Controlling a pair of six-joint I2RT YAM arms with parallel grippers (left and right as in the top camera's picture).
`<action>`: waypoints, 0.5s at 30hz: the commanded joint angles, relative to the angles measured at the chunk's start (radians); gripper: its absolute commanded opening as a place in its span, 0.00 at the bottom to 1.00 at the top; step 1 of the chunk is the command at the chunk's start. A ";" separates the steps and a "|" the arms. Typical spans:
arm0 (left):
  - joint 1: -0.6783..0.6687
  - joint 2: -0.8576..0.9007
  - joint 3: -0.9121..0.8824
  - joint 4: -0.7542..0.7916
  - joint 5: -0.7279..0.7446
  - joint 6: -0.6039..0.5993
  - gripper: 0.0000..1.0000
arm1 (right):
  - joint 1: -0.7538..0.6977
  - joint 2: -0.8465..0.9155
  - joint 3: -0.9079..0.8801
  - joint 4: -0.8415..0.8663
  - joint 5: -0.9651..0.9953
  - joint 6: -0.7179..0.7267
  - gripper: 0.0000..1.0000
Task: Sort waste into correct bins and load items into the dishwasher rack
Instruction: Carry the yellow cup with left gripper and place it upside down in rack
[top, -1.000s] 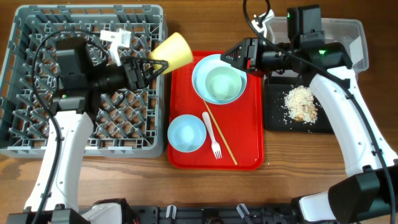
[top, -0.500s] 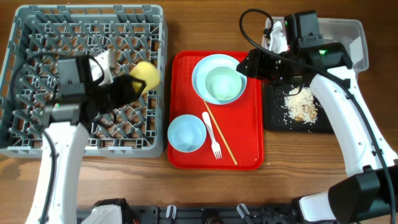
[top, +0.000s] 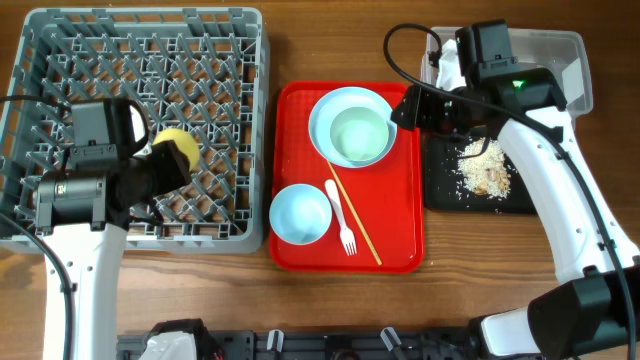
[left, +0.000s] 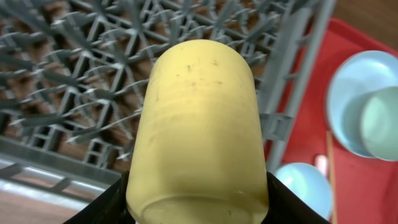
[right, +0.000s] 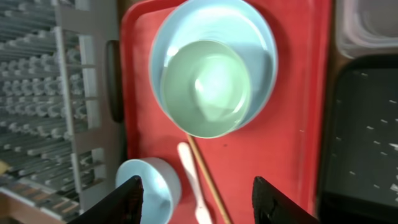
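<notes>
My left gripper (top: 160, 170) is shut on the small yellow cup (top: 173, 150) and holds it on its side over the grey dishwasher rack (top: 140, 22); the cup fills the left wrist view (left: 199, 124). My right gripper (top: 402, 108) is open and empty above the red tray's right part (right: 202, 202). A pale-blue plate (top: 325, 105) carries a mint bowl (top: 360, 135). A second bowl (top: 300, 215), a white fork (top: 342, 222) and a chopstick (top: 358, 230) lie on the tray. Beige scraps (top: 483, 167) lie in the black tray (top: 445, 190). The red wrapper is out of view.
The red tray (top: 400, 245) sits between the rack and the black tray. A clear tub (top: 555, 55) stands at the back right, partly behind my right arm. Bare wood runs along the table's front.
My left gripper has carried the yellow cup left and toward the front, from the rack's right edge to over the rack's inside. My right gripper has shifted slightly right.
</notes>
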 joint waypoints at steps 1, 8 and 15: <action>0.020 0.026 0.017 -0.013 -0.080 -0.003 0.04 | -0.001 0.010 -0.001 -0.012 0.105 -0.014 0.57; 0.058 0.103 0.017 -0.016 -0.064 -0.020 0.04 | -0.001 0.010 -0.001 -0.017 0.106 -0.034 0.57; 0.058 0.229 0.017 0.019 -0.061 -0.017 0.04 | 0.000 0.010 -0.001 -0.019 0.105 -0.057 0.57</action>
